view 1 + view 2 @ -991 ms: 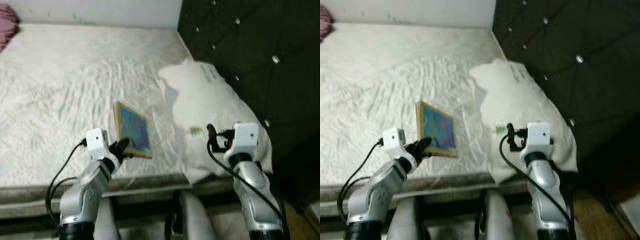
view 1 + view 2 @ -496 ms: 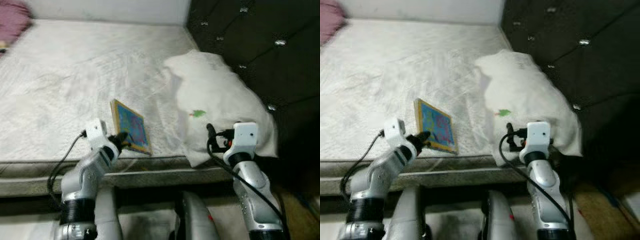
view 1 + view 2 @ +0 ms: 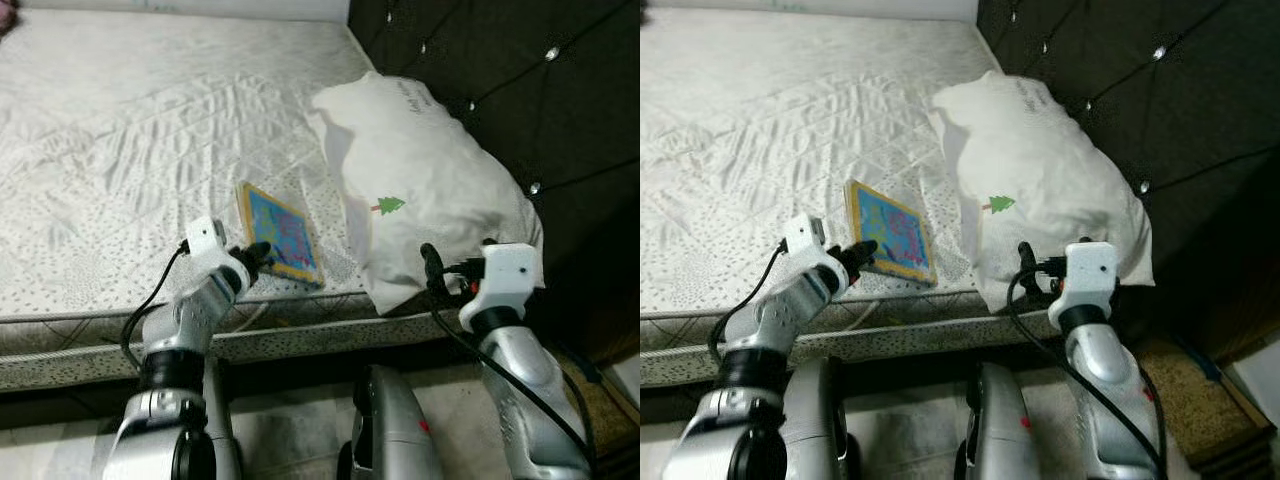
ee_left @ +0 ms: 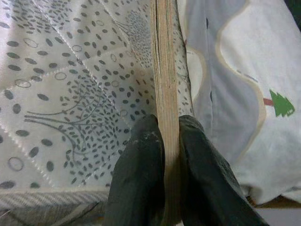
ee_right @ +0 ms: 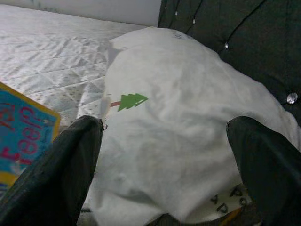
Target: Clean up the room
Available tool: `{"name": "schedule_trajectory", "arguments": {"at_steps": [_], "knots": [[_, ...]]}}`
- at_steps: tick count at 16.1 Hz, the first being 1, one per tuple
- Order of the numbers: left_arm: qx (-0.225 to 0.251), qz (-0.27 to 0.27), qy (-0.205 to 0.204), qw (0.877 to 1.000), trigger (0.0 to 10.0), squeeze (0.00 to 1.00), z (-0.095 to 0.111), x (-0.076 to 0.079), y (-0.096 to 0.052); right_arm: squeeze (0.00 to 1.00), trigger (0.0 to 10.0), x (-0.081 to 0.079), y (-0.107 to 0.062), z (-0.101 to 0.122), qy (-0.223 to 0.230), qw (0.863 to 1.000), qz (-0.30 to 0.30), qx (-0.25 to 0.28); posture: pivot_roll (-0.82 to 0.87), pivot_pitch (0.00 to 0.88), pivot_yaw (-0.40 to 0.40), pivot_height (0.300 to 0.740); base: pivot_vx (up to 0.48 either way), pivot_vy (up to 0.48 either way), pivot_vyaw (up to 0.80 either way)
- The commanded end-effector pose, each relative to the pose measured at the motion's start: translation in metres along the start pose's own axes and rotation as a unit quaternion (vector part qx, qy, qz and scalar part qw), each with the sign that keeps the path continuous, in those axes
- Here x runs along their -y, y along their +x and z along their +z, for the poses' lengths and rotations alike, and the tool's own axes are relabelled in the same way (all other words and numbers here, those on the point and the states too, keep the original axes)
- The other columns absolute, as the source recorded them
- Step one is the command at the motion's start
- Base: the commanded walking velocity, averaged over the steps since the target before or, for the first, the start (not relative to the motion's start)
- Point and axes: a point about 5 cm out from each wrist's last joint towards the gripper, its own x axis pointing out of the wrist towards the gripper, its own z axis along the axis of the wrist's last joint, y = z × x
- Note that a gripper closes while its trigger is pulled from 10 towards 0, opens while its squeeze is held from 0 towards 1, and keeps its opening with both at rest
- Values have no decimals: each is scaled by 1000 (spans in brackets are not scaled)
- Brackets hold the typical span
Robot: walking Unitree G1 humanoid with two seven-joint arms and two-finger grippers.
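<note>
Left claw (image 4: 167, 155) clamped on book (image 3: 281, 234)

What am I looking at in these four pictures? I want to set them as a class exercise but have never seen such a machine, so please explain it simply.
This is a walking robot with two silver arms, standing at the side of a bed. Two pictures come from cameras in its head, looking down; the other two come from a camera on each wrist, looking along that hand's two black fingers.

The left hand holds up a thin picture book with a blue cover and yellow border, and on the mattress lies a white pillow with a small green tree on it, leaning against the dark padded headboard.

The left hand pinches the book's near edge; the left wrist view shows the fingers clamped on either side of it. The right hand is open, facing the pillow and holding nothing.
</note>
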Motion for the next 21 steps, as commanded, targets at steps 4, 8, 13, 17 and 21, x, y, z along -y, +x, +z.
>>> {"name": "schedule_trajectory", "arguments": {"at_steps": [4, 8, 13, 17, 21], "knots": [[-6, -30, -31, 999, 10000, 0, 3, 18, 19, 0, 10000, 1, -16, 10, -4, 1000, 14, 2, -229, 105, -113, 551, 0, 0, 0], [-17, -33, -70, 997, 10000, 0, 5, 21, 28, 0, 10000, 8, -23, 12, -12, 1000, 11, -9, -262, 104, -125, 551, 0, 0, 0], [-69, -48, -52, 995, 10000, 0, -13, 35, 35, 0, 10000, 5, -25, 16, -21, 999, 20, -15, -263, 91, -133, 551, 0, 0, 0], [-97, -32, -37, 994, 10000, 0, -24, 21, 33, 0, 10000, 5, -21, 18, -29, 999, 25, -14, -260, 80, -136, 551, 0, 0, 0], [-87, -22, -32, 995, 10000, 1000, -16, 14, 32, 0, 10000, 4, -17, 18, -30, 999, 23, -12, -253, 69, -131, 551, 0, 0, 0]]}}
